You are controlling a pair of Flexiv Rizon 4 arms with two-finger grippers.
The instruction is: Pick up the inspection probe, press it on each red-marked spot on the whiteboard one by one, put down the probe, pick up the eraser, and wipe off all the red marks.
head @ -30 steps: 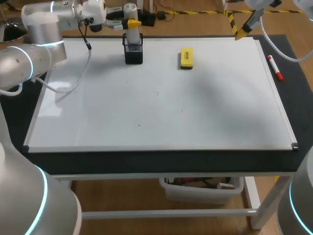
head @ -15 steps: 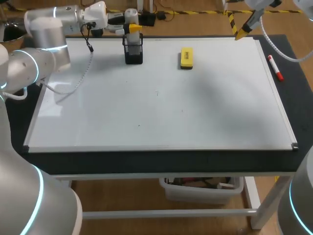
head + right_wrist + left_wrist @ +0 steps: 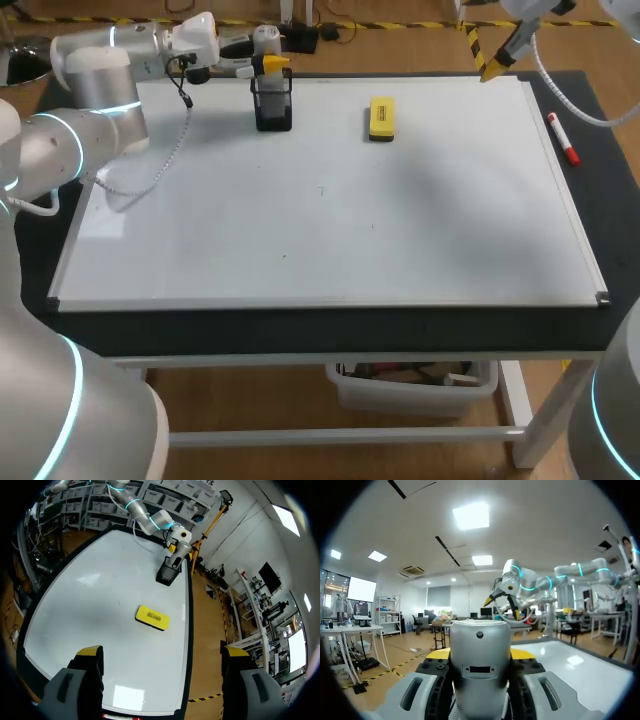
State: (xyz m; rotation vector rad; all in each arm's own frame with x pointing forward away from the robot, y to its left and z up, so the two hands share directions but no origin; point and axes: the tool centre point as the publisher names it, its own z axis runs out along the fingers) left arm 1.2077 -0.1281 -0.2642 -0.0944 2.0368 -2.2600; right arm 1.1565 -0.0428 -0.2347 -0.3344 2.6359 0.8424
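Lowered slightly since a second ago, the left gripper [image 3: 480,652] is clamped from both sides on the silver inspection probe [image 3: 480,670], held upright right over the open black holder [image 3: 273,100] at the far edge of the whiteboard [image 3: 320,220]; whether its tip is inside, I cannot tell. The right gripper [image 3: 162,652] hangs wide open and empty above the far right corner. The yellow eraser [image 3: 381,117] lies flat on the whiteboard, right of the holder and apart from it, its label unreadable.

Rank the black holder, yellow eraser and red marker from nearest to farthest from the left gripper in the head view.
From the left gripper, shut on the inspection probe:
1. Black holder, directly beneath it.
2. Yellow eraser, to the holder's right.
3. Red marker, far right.
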